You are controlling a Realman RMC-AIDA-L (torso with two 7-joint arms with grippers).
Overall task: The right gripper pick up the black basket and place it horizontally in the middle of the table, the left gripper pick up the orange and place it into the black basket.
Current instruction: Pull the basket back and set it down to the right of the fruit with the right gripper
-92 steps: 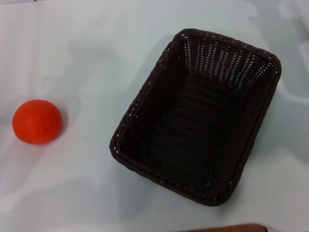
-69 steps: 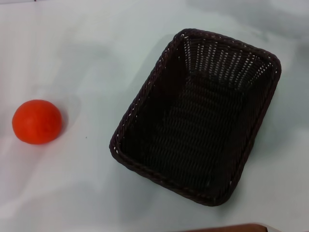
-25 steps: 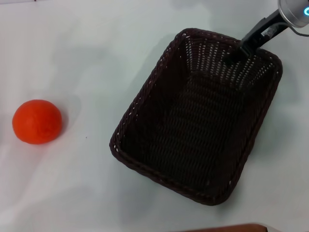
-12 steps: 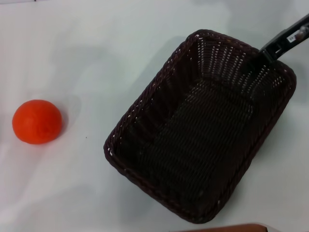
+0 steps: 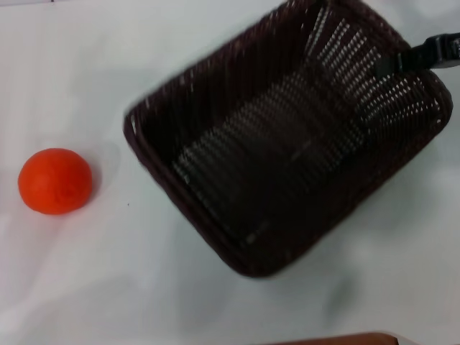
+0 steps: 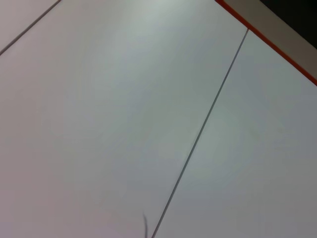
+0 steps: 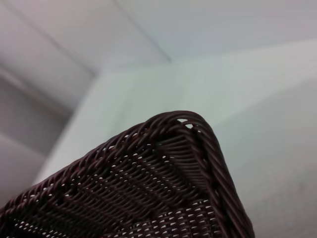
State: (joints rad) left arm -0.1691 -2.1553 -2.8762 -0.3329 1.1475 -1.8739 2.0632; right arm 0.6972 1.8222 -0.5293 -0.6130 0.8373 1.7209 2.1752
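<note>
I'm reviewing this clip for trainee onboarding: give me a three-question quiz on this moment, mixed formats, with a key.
1. True or false: the orange is lying inside the black basket.
2. Multiple choice: where does the right gripper meet the basket?
A. at its far right rim
B. at its near left corner
C. nowhere, it is out of view
3. Fill in: the orange rests on the ____, to the robot's left of the basket.

Key
1. False. It sits outside the basket and apart from it.
2. A.
3. table.
</note>
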